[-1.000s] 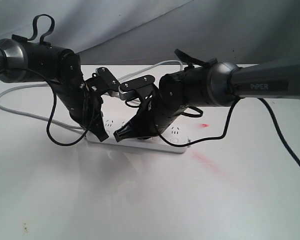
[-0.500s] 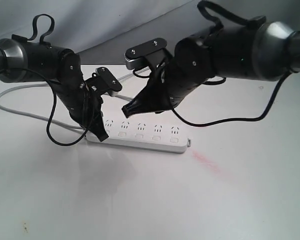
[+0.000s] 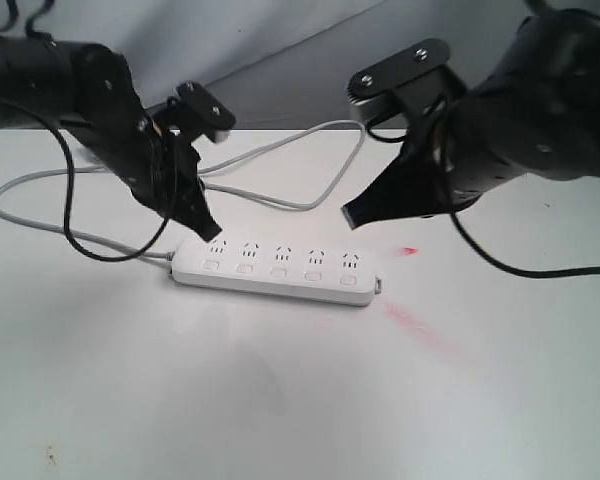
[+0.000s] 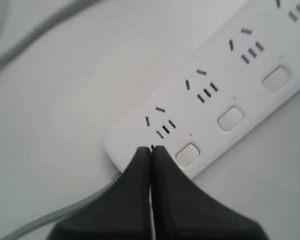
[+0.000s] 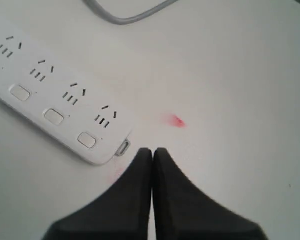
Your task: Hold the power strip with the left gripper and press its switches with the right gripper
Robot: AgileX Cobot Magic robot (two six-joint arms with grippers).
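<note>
Plain white bench (image 3: 280, 400) under a grey backdrop (image 3: 280, 50), and the power strip (image 3: 280, 272) lies flat in the middle of it, its grey cord (image 3: 280, 195) looping away behind. The left gripper (image 3: 207, 230) hangs right at the cord end of the strip with its fingers pressed together on nothing. The right gripper (image 3: 351, 214), also closed on nothing, floats well above the far end, near a red mark (image 3: 410, 250) on the bench.

So neither job looks under way, I'd say: nothing held, nothing pressed. To do this well, the left wants to bear down on the flat body beside the end outlet and keep clear of the nearest of the switches (image 3: 278, 270), or it will press one itself. The right can keep its tips together as a single poker and come straight down on the middle of a button. Any sideways push would likely skid this light bar across the smooth top.

Now the doubts. The left wrist view puts the closed tip (image 4: 151, 149) over the strip's rounded end, but it does not touch. No lamp shows which switches are on. Both arms run out of the exterior view, and each wrist view catches only part of the row. The small fitting on the strip's far end is too tiny to identify
</note>
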